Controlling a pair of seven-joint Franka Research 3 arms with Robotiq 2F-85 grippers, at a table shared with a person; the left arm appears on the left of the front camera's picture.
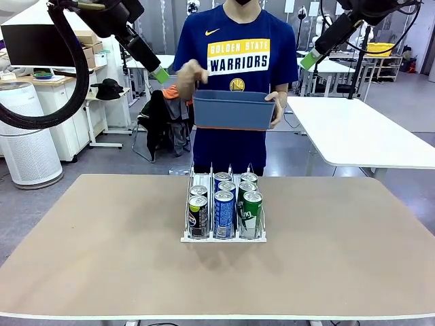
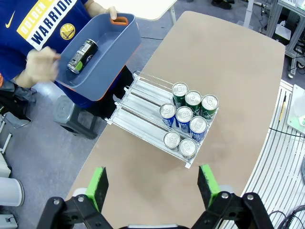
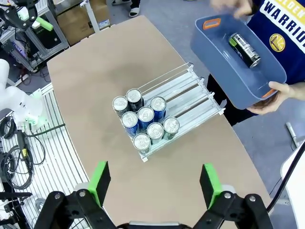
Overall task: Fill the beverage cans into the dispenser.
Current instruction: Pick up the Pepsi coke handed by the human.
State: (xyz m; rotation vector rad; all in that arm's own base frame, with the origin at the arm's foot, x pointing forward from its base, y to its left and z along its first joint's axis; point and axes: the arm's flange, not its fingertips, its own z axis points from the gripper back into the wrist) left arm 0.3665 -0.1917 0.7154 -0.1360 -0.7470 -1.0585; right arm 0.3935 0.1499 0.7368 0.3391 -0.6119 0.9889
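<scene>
The clear dispenser point(image 1: 223, 237) stands mid-table with several beverage cans in its three lanes: black point(image 1: 198, 216), blue point(image 1: 223, 214) and green point(image 1: 251, 214) at the front. One more black can point(image 2: 82, 56) lies in the blue-grey bin point(image 1: 234, 112) that the person holds above the far edge. My left gripper point(image 1: 160, 73) and right gripper point(image 1: 309, 60) hang high over the table's far corners. Each is open and empty in its wrist view, the left gripper point(image 2: 152, 186) and the right gripper point(image 3: 154, 183) looking down at the dispenser point(image 2: 143, 95) point(image 3: 186, 86).
The person's free hand point(image 2: 43, 67) hovers blurred at the bin's rim point(image 2: 119, 47); the other hand point(image 3: 276, 95) grips its end. The rear halves of the dispenser lanes are bare. A white table point(image 1: 360, 132) stands behind at the right.
</scene>
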